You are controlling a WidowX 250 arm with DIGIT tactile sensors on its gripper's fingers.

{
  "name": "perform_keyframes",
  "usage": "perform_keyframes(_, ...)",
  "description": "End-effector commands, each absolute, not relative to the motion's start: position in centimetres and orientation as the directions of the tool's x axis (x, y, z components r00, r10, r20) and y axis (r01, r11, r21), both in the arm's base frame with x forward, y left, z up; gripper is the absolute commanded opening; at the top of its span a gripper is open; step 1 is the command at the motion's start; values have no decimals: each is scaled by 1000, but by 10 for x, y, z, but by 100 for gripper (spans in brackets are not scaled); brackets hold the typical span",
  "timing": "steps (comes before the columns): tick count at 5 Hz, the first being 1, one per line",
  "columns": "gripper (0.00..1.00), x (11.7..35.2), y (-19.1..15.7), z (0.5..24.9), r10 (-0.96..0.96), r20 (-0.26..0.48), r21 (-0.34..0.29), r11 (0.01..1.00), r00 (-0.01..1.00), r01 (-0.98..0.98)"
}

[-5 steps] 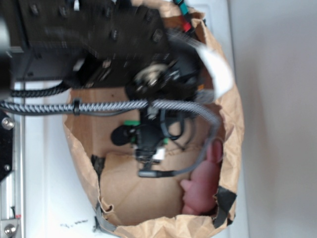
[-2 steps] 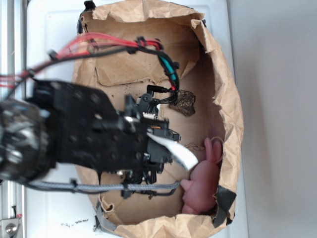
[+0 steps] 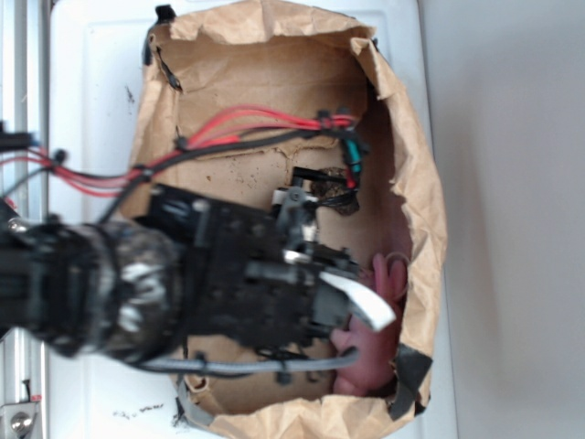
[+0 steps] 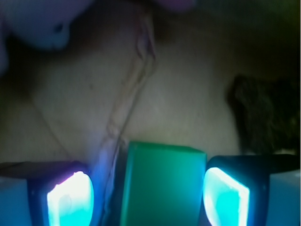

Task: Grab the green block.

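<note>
In the wrist view the green block lies flat on the brown paper floor, between my gripper's two lit fingers. The jaws are open. The right pad stands close to the block's edge, and a clear gap separates the left pad from it. In the exterior view my gripper reaches down into the paper bag and the arm hides the block.
A dark brown lump lies just beyond the gripper to the right. A pink plush rabbit rests against the bag's right wall. Red and black cables arch over the bag. The bag's walls stand close all around.
The arm swung from the bag's top end down across the bag. Since 0.4 s ago it shifted slightly right, and the cables now arch lower over the bag.
</note>
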State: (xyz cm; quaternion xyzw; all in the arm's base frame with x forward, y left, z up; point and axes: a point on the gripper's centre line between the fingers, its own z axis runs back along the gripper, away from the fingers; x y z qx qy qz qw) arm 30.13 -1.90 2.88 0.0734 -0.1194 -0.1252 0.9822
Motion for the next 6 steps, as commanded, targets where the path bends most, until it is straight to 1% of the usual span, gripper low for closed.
perform_keyframes(1, 100, 319, -15, 41, -234, 242, 164, 966, 942, 198)
perform_keyframes(2, 100, 324, -13, 39, -223, 246, 177, 967, 943, 183)
perform_keyframes(3, 100, 326, -13, 34, -226, 230, 191, 964, 947, 183)
perform_keyframes(4, 100, 321, -13, 23, -245, 188, 204, 957, 951, 207)
perform_keyframes(5, 100, 307, -8, 28, -263, 174, 180, 956, 949, 232)
perform_keyframes(6, 100, 305, 2, 36, -247, 157, 141, 964, 956, 226)
